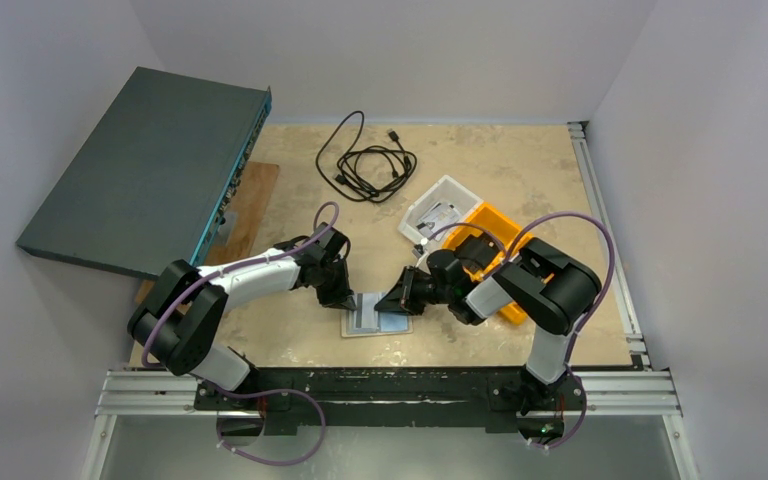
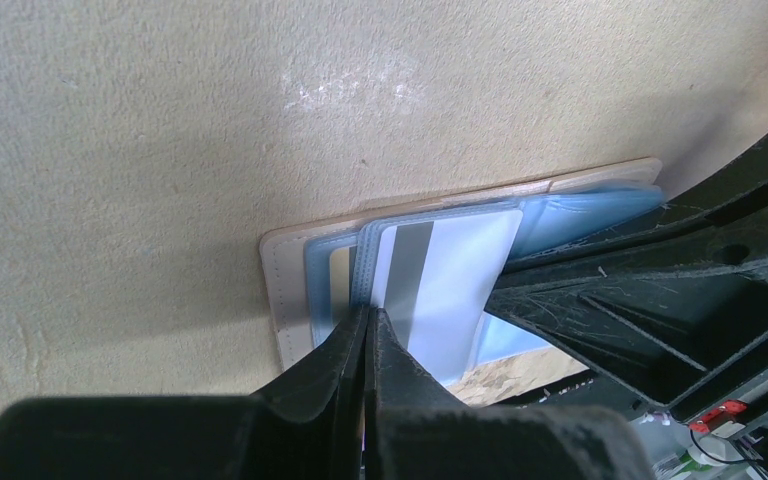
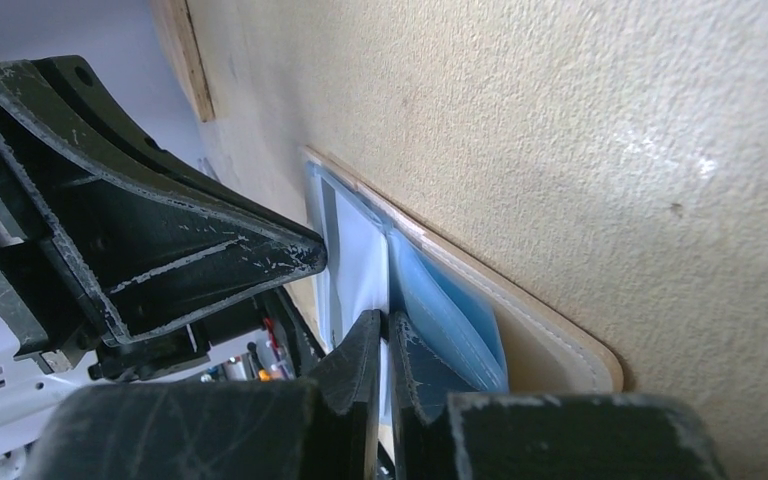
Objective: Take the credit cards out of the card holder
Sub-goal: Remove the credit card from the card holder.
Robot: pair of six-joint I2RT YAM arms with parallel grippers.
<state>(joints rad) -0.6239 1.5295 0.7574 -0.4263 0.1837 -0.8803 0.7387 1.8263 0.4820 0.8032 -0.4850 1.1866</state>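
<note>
Beige tabletop (image 1: 520,170), open card holder (image 1: 353,329) near front edge, left jaws shut at blue-grey sleeve edge beside white card (image 2: 452,270), right jaws together.

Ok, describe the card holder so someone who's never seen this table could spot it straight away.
On the tan table, look at the near edge, midway between the two arm bases, where the left gripper and right gripper meet. The card holder lies flat and open there: cream border, blue-grey inside, a white striped card showing, unlike the white tray and orange bin behind.
</note>
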